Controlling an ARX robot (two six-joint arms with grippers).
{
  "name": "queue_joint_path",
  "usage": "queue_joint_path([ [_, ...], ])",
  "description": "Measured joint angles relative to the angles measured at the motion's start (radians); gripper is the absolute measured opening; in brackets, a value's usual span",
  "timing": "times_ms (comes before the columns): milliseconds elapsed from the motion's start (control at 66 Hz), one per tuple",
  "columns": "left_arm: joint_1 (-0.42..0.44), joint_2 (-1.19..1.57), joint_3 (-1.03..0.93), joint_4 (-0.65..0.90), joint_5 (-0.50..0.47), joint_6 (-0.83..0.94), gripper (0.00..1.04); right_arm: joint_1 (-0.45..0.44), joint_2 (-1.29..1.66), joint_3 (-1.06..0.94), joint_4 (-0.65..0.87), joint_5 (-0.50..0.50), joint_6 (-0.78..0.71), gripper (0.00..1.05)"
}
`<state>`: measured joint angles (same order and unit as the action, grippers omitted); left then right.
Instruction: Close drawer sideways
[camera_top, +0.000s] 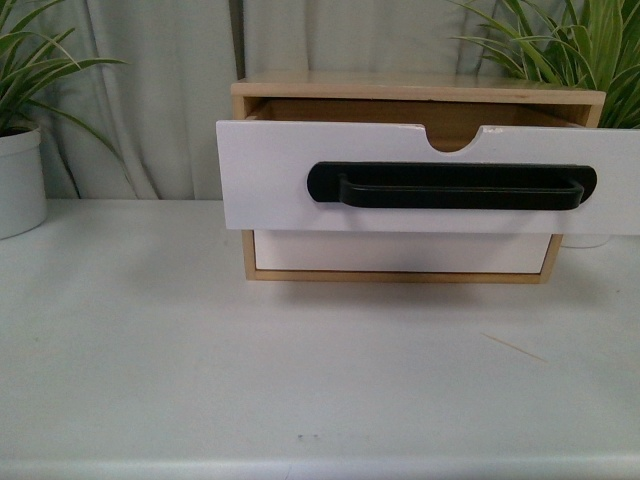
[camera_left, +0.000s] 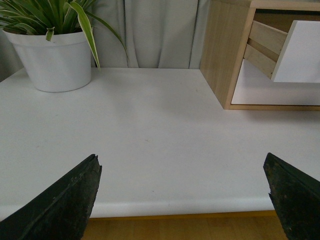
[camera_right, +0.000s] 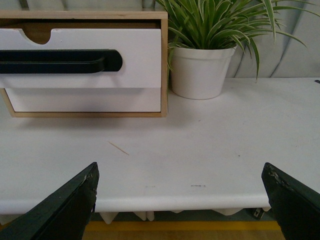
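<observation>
The drawer (camera_top: 270, 180) is a wide white front with a long black bar handle (camera_top: 452, 186) and a half-round notch in its top edge. It stands pulled out of the light wood box (camera_top: 420, 92) in the front view. It also shows in the left wrist view (camera_left: 300, 52) and in the right wrist view (camera_right: 135, 55). Neither arm shows in the front view. My left gripper (camera_left: 182, 172) is open and empty over the table's front edge, left of the box. My right gripper (camera_right: 180, 177) is open and empty over the front edge, right of the box.
A plain white drawer front (camera_top: 400, 252) without a handle sits shut below. White potted plants stand at the back left (camera_left: 52, 57) and back right (camera_right: 200, 72). A thin wooden sliver (camera_right: 118, 148) lies on the white table (camera_top: 200, 360). Curtains hang behind.
</observation>
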<state>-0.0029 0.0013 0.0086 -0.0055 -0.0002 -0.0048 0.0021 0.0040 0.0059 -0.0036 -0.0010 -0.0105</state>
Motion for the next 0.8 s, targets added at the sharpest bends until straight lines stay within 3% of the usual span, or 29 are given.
queue_joint_path([
  [697, 0.0, 0.0, 0.0, 0.0, 0.0, 0.0, 0.99, 0.0, 0.0, 0.0, 0.0, 0.0, 0.0, 0.96],
  [727, -0.011, 0.01, 0.002, -0.006, -0.039, -0.011, 0.99, -0.009, 0.011, 0.005, -0.018, -0.034, -0.006, 0.96],
  [742, -0.036, 0.029, 0.013, -0.033, -0.135, -0.031, 0.99, -0.025, 0.029, 0.024, -0.062, -0.093, -0.017, 0.96],
  [758, -0.055, 0.046, 0.022, -0.053, -0.161, -0.04, 0.99, -0.035, 0.045, 0.035, -0.088, -0.109, -0.02, 0.96],
  [773, -0.093, 0.09, 0.042, -0.088, -0.27, -0.077, 0.99, -0.05, 0.085, 0.058, -0.131, -0.183, -0.034, 0.96],
  [803, -0.151, 0.167, 0.067, -0.115, -0.459, -0.143, 0.99, -0.061, 0.129, 0.079, -0.159, -0.235, -0.041, 0.96],
])
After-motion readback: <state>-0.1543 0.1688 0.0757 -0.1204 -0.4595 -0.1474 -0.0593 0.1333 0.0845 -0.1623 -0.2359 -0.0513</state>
